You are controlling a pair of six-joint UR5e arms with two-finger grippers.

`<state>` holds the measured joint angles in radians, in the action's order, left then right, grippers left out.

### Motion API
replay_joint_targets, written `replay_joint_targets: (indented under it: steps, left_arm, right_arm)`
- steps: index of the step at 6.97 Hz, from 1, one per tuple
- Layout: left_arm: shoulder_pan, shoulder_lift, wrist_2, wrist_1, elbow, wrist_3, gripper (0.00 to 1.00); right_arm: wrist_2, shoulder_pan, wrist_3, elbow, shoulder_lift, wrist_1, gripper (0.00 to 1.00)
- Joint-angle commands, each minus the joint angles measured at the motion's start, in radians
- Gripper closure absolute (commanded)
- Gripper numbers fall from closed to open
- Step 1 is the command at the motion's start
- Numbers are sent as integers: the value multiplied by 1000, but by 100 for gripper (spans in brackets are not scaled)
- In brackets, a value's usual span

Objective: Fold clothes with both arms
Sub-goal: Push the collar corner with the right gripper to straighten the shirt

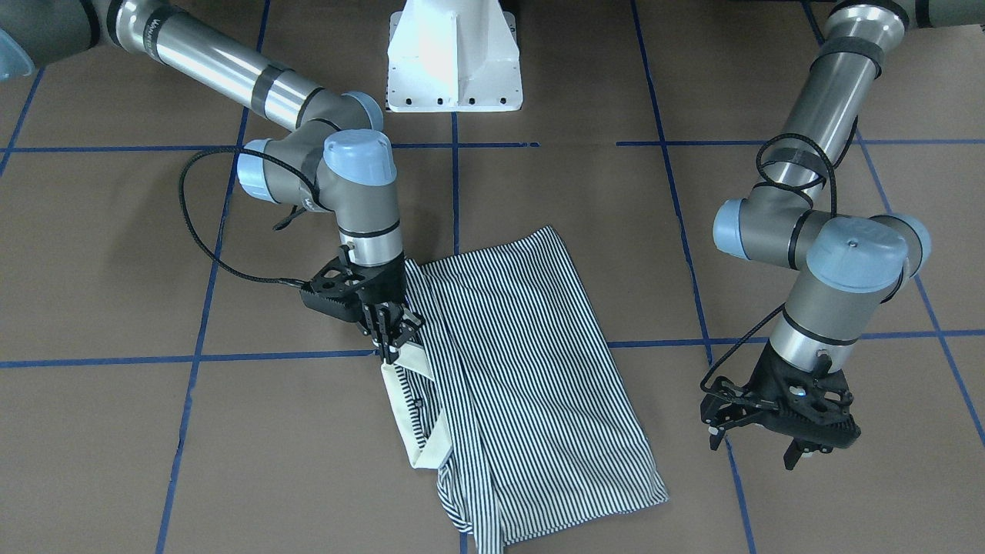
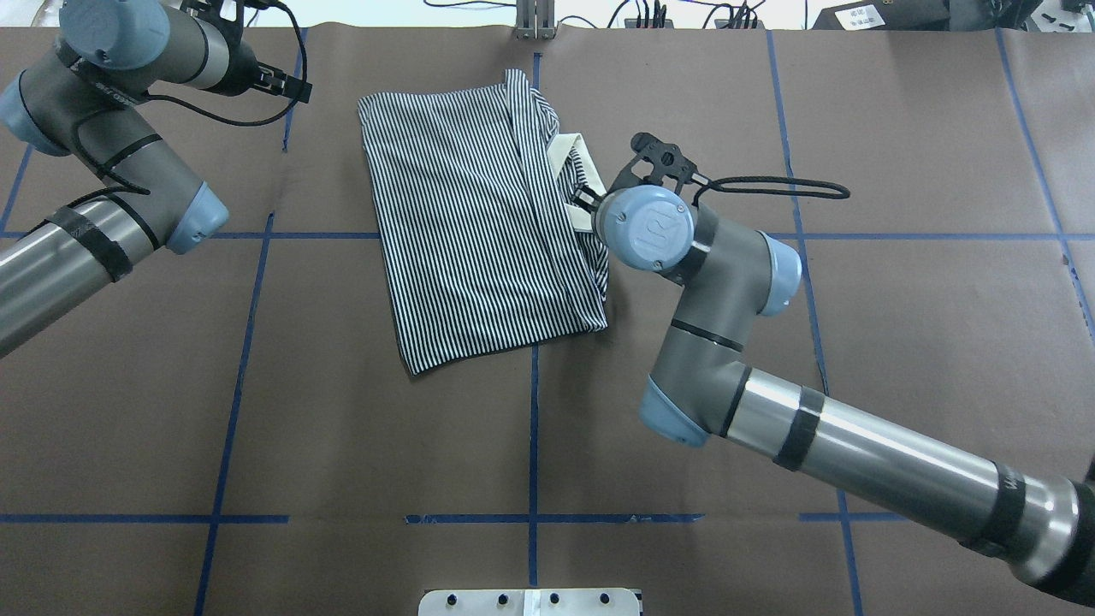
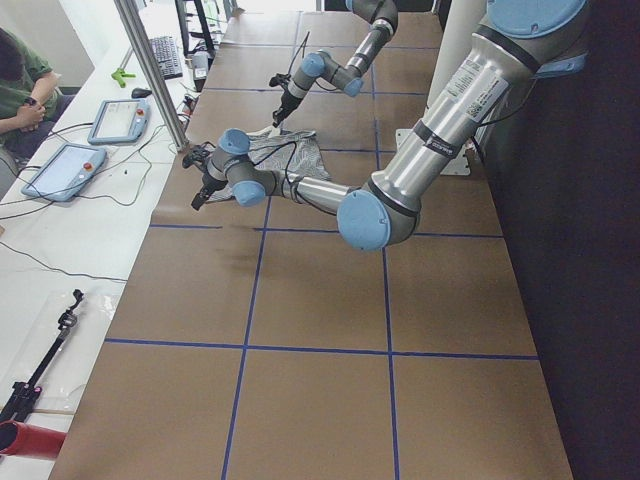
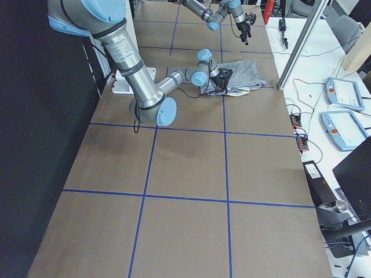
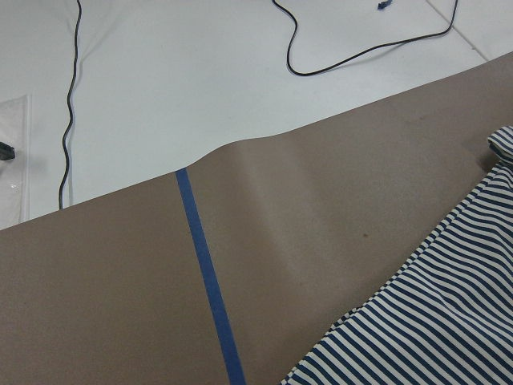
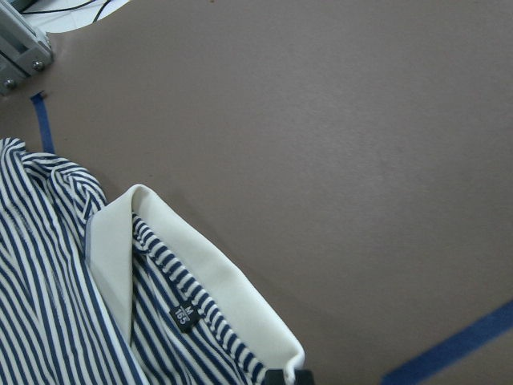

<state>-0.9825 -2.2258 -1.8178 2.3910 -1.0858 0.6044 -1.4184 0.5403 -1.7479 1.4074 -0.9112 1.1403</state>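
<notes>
The striped polo shirt [image 1: 531, 362] lies folded into a long rectangle on the brown table, its cream collar [image 1: 415, 419] at one side; it also shows in the overhead view [image 2: 470, 231]. My right gripper [image 1: 391, 348] slants down at the collar's end, fingers pinched together on the collar edge. The right wrist view shows the collar [image 6: 232, 289] and size label close up. My left gripper [image 1: 758, 450] is open and empty, hovering over bare table well off the shirt's other side. The left wrist view catches only a striped shirt edge [image 5: 433, 329].
The white pedestal base [image 1: 454, 61] stands at the robot's side of the table. Blue tape lines [image 2: 533, 428] grid the brown paper. A metal post [image 3: 150, 70], tablets [image 3: 60, 170], cables and a seated person [image 3: 20, 70] are past the table's far edge.
</notes>
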Motion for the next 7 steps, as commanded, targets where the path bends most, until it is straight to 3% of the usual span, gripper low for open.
replay_joint_targets:
  steps: [1, 2, 3, 4, 5, 7]
  left_arm:
    - [5, 2, 0, 1, -14, 1, 0]
    - [8, 2, 0, -1, -20, 23, 0]
    - [10, 3, 0, -1, -28, 23, 0]
    - [11, 12, -2, -3, -45, 23, 0]
    - [18, 46, -3, -10, -106, 24, 0]
    - [71, 93, -90, -15, -202, 125, 0]
  right_arm:
    - [70, -74, -2, 195, -177, 9, 100]
    - [73, -77, -1, 206, -198, 9, 100]
    - [73, -79, 7, 202, -198, 9, 92]
    - [66, -77, 37, 202, -198, 27, 1]
    - [62, -71, 127, 234, -204, 47, 0]
    - [6, -71, 264, 408, -320, 128, 0]
